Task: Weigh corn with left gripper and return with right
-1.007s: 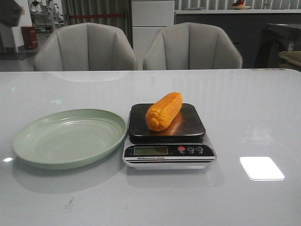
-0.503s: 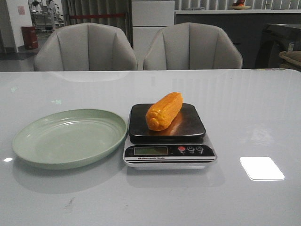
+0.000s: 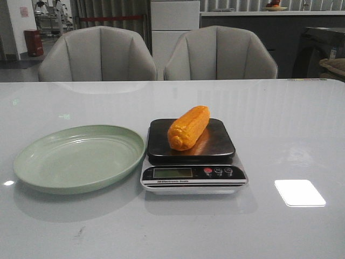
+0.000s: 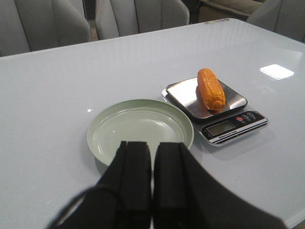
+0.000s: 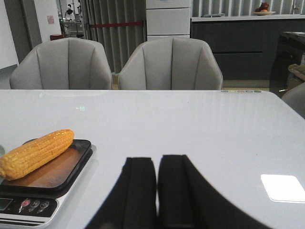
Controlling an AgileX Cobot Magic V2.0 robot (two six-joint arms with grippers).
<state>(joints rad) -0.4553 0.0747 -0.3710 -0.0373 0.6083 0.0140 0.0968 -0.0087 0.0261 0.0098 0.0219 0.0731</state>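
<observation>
The orange-yellow corn (image 3: pixel 188 127) lies on its side on the dark platform of a small electronic scale (image 3: pixel 194 170) at the table's middle; the same corn (image 4: pixel 210 89) (image 5: pixel 35 152) shows in both wrist views. My left gripper (image 4: pixel 152 145) is shut and holds nothing, hanging high above the near rim of the pale green plate (image 4: pixel 140 126), well away from the corn. My right gripper (image 5: pixel 157 160) is partly open and empty, over bare table to the right of the scale (image 5: pixel 28 202). Neither gripper appears in the front view.
The pale green plate (image 3: pixel 80 157) stands empty just left of the scale. Two grey chairs (image 3: pixel 98 54) (image 3: pixel 220 53) are behind the table's far edge. A bright light patch (image 3: pixel 299 192) lies on the glossy table at the right.
A dark shape at the top left corner of the front view a second ago has gone out of view. Corn, scale and plate have not moved.
</observation>
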